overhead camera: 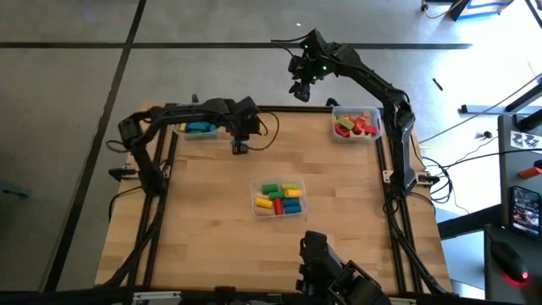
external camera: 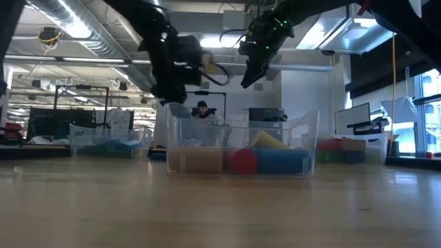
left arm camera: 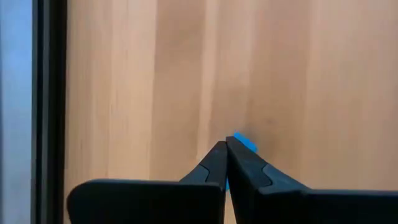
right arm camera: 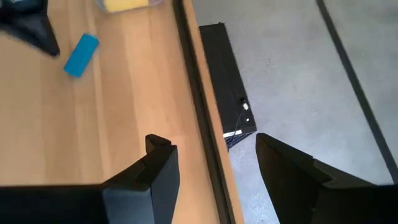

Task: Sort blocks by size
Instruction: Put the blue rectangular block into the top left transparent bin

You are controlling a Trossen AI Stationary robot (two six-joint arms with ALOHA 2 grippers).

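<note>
High view shows a light wooden table (overhead camera: 212,212) with three clear plastic bins on it. The middle clear bin (overhead camera: 280,197) sits near the front and holds short painted wooden blocks (overhead camera: 283,202) in green, yellow, red and blue, all lying in a heap. The clear bin at the far right corner (overhead camera: 356,124) holds red, green and orange pieces (overhead camera: 354,127). The clear bin at the far left (overhead camera: 197,128) holds a blue block and a yellow block (overhead camera: 200,128).

The left gripper (overhead camera: 240,147) hangs over the table just beside the far left bin. Its two dark fingers (left arm camera: 214,163) are pressed together and hold nothing. A small blue wooden block (left arm camera: 246,142) lies on the table right under its tips; the right wrist view shows it lying flat on the wood (right arm camera: 81,55).

The right gripper (overhead camera: 301,90) is up high, past the far edge of the table, over the grey floor (overhead camera: 220,76). Its fingers (right arm camera: 163,163) are spread apart with nothing between them.
</note>
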